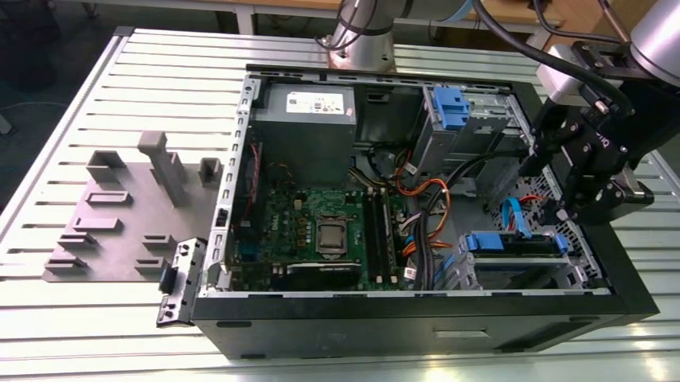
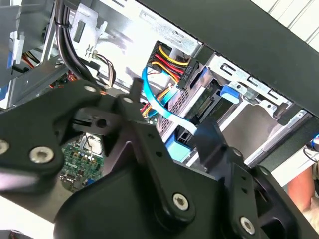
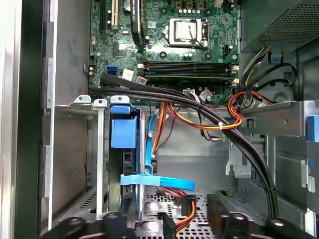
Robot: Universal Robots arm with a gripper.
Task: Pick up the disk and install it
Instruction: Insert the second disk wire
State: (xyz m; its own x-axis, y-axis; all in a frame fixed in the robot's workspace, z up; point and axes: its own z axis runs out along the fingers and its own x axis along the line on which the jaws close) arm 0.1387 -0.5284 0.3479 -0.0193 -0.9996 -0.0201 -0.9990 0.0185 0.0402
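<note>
The disk (image 1: 512,243), in its bright blue carrier, sits in the lower drive cage at the near right corner of the open computer case (image 1: 425,318). A flat blue data cable (image 3: 157,181) and a red-yellow-black power plug (image 2: 172,62) run to its end. In the first wrist view the disk (image 3: 124,134) stands edge-on in the cage. My gripper (image 1: 572,210) hovers just above and to the exterior view's right of the cage. Its black fingers (image 3: 223,211) are spread wide with only cables between them, so the gripper (image 3: 174,219) is open.
A grey power-supply box (image 1: 308,111) fills the case's far left, with the green motherboard (image 1: 318,231) in front. A second blue carrier (image 1: 451,107) sits in the upper bay. Black and orange cable bundles (image 3: 199,107) cross beside the cage. A grey fixture plate (image 1: 127,215) lies left of the case.
</note>
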